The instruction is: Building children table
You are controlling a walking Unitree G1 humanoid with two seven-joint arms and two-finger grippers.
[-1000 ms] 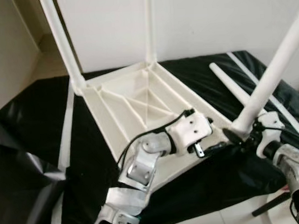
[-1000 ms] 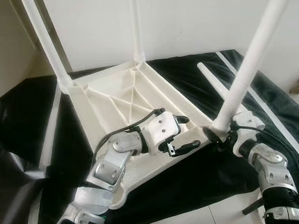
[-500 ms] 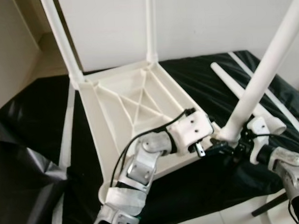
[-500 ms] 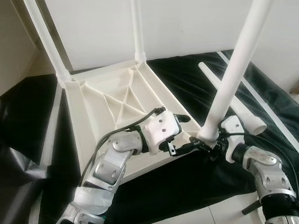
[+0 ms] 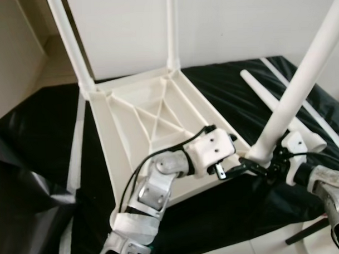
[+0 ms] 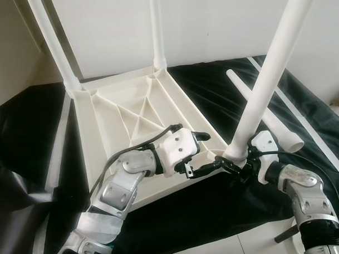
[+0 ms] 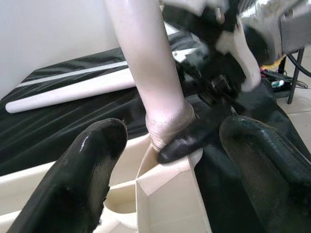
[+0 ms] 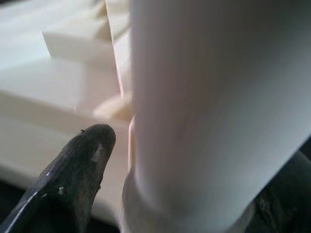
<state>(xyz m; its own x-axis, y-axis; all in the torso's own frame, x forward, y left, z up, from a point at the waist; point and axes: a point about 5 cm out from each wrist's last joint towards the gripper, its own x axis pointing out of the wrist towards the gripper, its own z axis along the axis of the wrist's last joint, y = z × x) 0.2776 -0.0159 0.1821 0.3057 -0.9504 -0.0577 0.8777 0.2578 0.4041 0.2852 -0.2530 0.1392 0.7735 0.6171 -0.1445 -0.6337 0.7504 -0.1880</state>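
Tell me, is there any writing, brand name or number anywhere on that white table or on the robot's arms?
None can be read: the upturned table top, its legs and the black sheet are plain, and both grippers, left and right, show no legible marks.

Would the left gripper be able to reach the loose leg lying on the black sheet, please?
Probably not directly. The left gripper sits at the tabletop's near corner, and the upright leg with the right gripper stands between it and the loose leg.
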